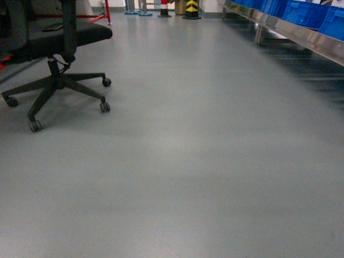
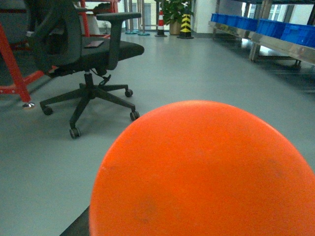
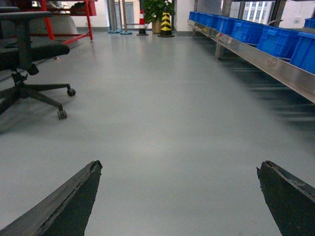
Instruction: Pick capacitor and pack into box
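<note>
Capacitor: it shows in my left wrist view, held in my left gripper.
Box: it is out of my sight.

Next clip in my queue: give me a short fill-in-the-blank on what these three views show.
1. The office chair on casters is ____ in colour.
2. In the left wrist view, a large round ____ object fills the lower frame.
3. The right gripper has its jaws ____, with bare floor between them.
4. The crates on the metal rack are ____.

Missing words: black; orange; open; blue
</note>
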`<state>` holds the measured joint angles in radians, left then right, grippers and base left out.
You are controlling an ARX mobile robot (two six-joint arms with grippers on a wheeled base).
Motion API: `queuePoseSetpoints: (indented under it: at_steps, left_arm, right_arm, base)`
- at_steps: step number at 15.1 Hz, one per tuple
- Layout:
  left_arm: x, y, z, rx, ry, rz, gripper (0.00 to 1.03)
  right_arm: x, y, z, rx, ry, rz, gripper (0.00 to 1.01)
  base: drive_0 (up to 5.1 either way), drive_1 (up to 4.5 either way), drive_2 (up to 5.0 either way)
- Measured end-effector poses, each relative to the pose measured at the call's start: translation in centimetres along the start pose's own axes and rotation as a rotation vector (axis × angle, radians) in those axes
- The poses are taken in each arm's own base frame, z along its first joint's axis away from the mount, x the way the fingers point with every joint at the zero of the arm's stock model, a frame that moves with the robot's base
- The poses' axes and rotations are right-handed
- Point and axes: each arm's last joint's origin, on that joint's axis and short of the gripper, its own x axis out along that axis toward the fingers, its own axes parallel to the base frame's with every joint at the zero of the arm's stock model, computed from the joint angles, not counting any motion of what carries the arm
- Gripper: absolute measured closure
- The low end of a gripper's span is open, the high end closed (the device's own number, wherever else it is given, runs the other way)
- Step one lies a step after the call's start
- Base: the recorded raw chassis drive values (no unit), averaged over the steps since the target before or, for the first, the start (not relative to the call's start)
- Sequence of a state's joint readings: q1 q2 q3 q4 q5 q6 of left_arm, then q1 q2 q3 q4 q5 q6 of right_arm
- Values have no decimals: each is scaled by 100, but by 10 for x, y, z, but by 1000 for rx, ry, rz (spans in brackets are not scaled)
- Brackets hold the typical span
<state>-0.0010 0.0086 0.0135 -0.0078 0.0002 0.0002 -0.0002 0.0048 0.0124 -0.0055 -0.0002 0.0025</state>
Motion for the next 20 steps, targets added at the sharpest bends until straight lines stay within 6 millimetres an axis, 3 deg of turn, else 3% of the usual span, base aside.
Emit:
queuePoseSetpoints:
  at_steps: [20]
  left_arm:
    - [0,0,0,0,-1,0,59]
  right_arm:
    - [0,0,0,0,2,0,3]
  base:
    - [-499,247,247]
